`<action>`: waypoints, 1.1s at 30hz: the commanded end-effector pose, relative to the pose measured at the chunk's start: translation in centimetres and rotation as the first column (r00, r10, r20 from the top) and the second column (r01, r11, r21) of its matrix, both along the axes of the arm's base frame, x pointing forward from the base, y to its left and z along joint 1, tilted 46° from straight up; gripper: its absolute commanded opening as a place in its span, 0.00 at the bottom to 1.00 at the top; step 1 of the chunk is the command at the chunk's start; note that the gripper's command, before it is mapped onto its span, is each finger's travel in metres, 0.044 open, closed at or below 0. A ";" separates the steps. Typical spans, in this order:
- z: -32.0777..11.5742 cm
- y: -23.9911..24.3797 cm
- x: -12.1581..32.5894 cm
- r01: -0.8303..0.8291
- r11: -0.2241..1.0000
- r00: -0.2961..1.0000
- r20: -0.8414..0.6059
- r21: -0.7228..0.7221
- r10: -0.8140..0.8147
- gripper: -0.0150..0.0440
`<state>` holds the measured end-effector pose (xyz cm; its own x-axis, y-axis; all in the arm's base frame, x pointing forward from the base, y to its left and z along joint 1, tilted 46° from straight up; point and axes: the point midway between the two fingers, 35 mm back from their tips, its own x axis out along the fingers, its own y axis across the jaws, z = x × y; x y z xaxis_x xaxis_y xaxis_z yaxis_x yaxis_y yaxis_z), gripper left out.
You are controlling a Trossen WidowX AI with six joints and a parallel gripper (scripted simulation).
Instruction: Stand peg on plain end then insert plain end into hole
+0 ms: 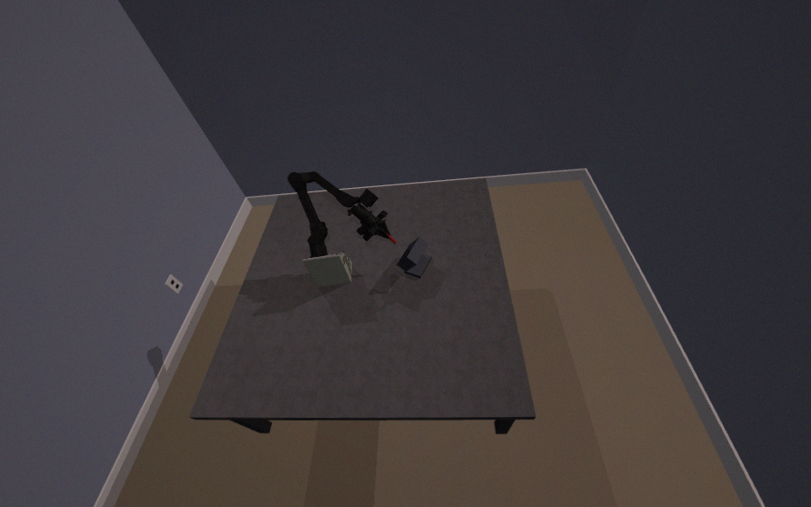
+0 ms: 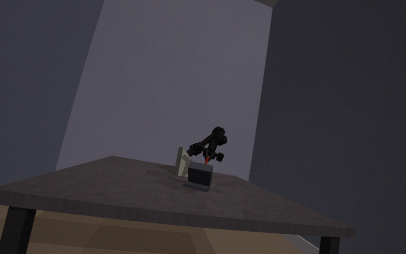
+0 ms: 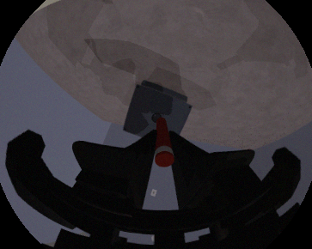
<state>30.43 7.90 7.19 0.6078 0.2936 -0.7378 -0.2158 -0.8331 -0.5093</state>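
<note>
My gripper (image 1: pixel 389 235) (image 2: pixel 207 159) (image 3: pixel 162 134) is shut on the red peg (image 1: pixel 392 239) (image 2: pixel 206 161) (image 3: pixel 162 138) and holds it tilted in the air above the table. The peg's white band (image 3: pixel 164 150) is on the near side in the wrist view, and its plain end points away toward the panel. The dark grey sloped panel (image 1: pixel 410 254) (image 2: pixel 200 175) (image 3: pixel 137 105) stands in front of the gripper. Its round hole (image 3: pixel 156 117) shows in the wrist view, right beside the peg's far end. The peg appears outside the hole, with a gap to the panel in the top view.
A pale green block (image 1: pixel 331 272) (image 2: pixel 180 167) stands on the table (image 1: pixel 358 371) (image 2: pixel 128 195) by the arm's base, left of the panel in the top and exterior views. The panel's low foot (image 1: pixel 418 267) (image 2: pixel 196 186) lies on the table behind its raised part as seen from the robot.
</note>
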 end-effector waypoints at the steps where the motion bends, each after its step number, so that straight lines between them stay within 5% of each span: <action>1: -0.5 -0.1 0.4 0.013 1.000 1.000 0.000 -0.005 -0.013 0.25; 33: -2.4 0.2 2.6 0.051 0.998 0.997 0.061 -0.021 -0.049 0.25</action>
